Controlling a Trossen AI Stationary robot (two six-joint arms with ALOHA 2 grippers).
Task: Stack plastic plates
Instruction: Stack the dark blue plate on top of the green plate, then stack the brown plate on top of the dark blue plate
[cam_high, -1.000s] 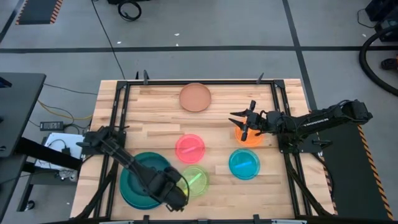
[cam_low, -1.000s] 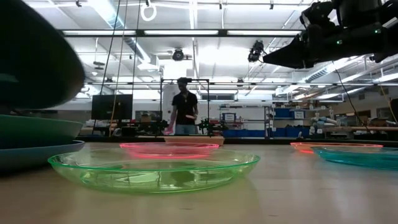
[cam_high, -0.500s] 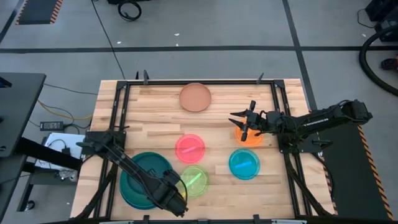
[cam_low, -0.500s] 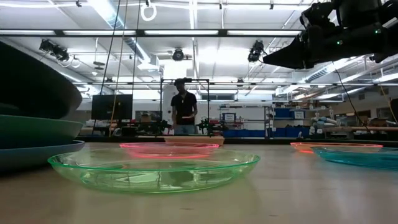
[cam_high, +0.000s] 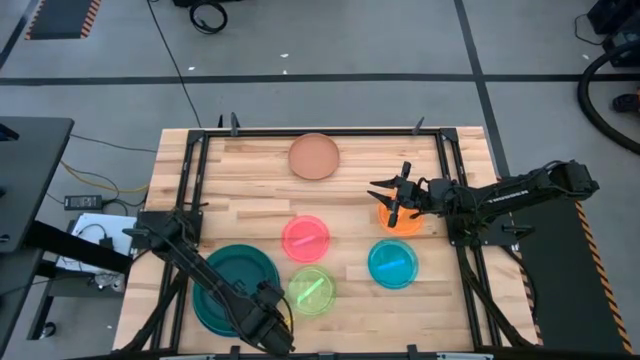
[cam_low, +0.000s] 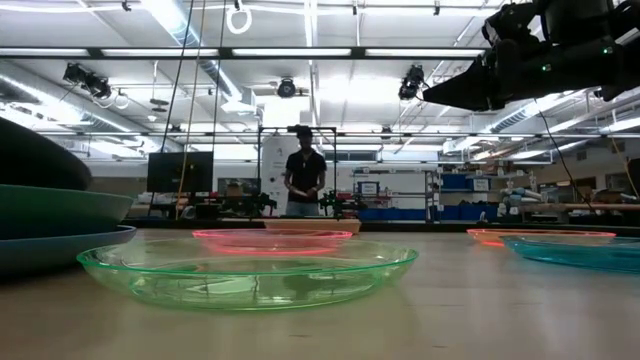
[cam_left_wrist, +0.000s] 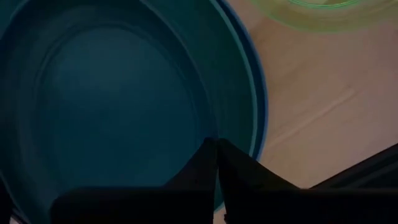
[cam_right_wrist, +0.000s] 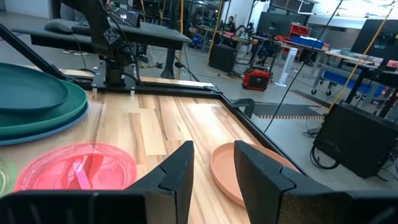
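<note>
The stack of large plates (cam_high: 232, 285), dark teal nested on teal on blue, sits at the table's near left corner, its matte rims smooth and shallow. The left gripper (cam_high: 272, 330) hovers at its near right edge, fingers pinched almost together on the top plate's rim. The green plate (cam_high: 312, 291) (glossy, translucent) lies just right of it, nearest that arm. Well apart, the right gripper (cam_high: 397, 199) hangs part open and empty over the orange plate (cam_high: 404, 219).
</note>
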